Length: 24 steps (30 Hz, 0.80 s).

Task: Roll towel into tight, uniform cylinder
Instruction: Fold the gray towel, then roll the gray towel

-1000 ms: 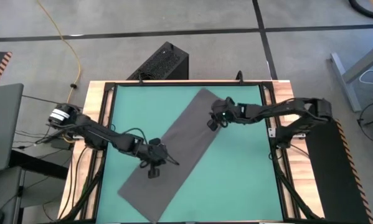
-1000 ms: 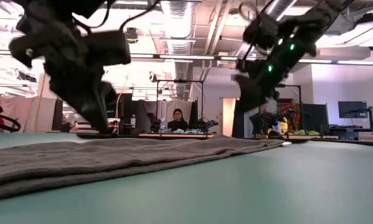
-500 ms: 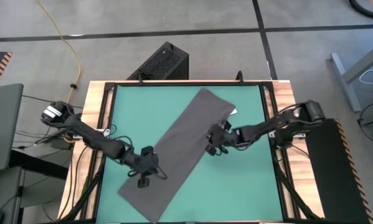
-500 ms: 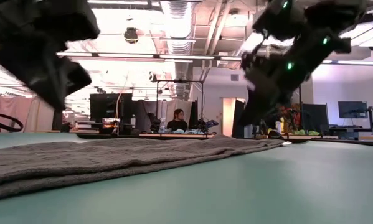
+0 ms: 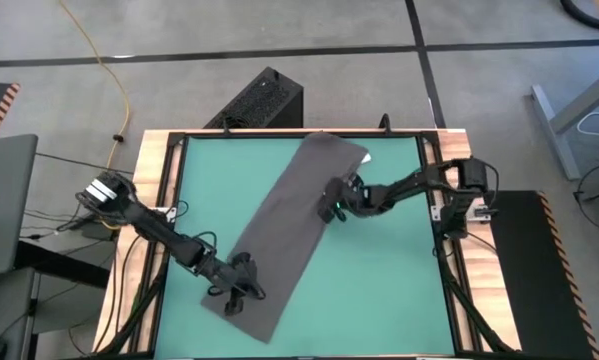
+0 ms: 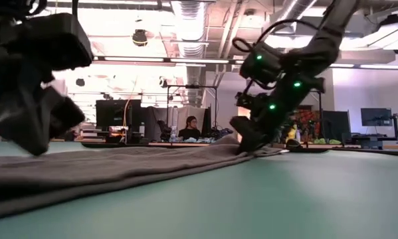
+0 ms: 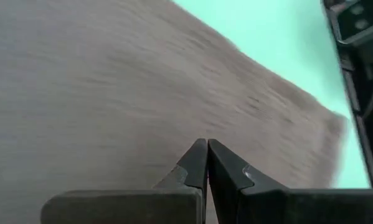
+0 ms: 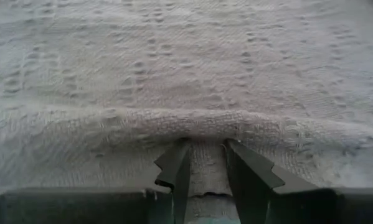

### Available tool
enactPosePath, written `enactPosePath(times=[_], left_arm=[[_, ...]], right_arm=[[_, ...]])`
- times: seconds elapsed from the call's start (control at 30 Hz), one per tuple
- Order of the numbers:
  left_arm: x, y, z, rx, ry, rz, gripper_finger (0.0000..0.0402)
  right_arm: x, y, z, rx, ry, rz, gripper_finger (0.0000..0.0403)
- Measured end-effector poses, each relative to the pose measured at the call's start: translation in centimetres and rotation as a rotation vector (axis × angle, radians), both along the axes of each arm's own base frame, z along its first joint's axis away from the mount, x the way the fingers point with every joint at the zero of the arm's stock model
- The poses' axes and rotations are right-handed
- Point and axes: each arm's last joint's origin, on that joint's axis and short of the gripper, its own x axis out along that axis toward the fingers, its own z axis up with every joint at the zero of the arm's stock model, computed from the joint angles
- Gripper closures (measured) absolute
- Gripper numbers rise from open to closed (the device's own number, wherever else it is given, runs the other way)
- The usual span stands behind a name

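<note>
Btwn right pincer (image 8: 203, 163) tips: towel (image 5: 284, 225) edge (left pincer (image 7: 207, 163) closed).

A black perforated box (image 5: 262, 98) and yellow cable (image 5: 107, 62) lie on the floor.

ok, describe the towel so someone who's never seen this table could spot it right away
Start at the green table top inside the wooden frame. The towel is the long dark grey cloth lying flat and diagonal across it, with the right gripper part open at its long edge and the left gripper over its near end. It is the only fabric there; everything else on the mat is black arm.
</note>
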Motion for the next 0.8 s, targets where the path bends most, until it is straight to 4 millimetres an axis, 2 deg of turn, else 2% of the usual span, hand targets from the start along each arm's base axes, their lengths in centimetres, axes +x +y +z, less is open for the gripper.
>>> enactPosePath(times=[0.1,0.2,0.3,0.47,0.53,0.63,0.8], left_arm=[[0.9,-0.8,-1.4,-0.042,0.0,-0.04,0.0401],[2.2,-1.4,-1.7,-0.096,-0.043,-0.092,0.0401],[3.4,-1.8,-1.1,-0.1,-0.085,-0.158,0.0401],[4.1,-1.5,1.6,-0.064,-0.216,-0.218,0.0401],[4.0,-1.3,2.6,-0.044,-0.254,-0.222,0.0401],[3.4,-0.9,4.0,-0.004,-0.257,-0.211,0.0401],[1.3,-1.0,4.6,0.046,-0.125,-0.203,0.0401]], right_arm=[[1.3,-2.2,2.0,-0.035,-0.056,0.024,0.0275],[2.0,-3.3,4.4,-0.023,-0.08,0.108,0.0275],[1.9,-3.3,6.4,0.003,-0.039,0.16,0.0275],[0.8,-2.1,9.1,0.028,-0.017,0.179,0.0275],[0.7,-0.5,9.3,0.057,-0.007,0.201,0.0275],[1.3,3.2,9.0,0.096,-0.016,0.289,0.0275],[3.0,11.8,7.1,0.1,-0.071,0.541,0.0275]])
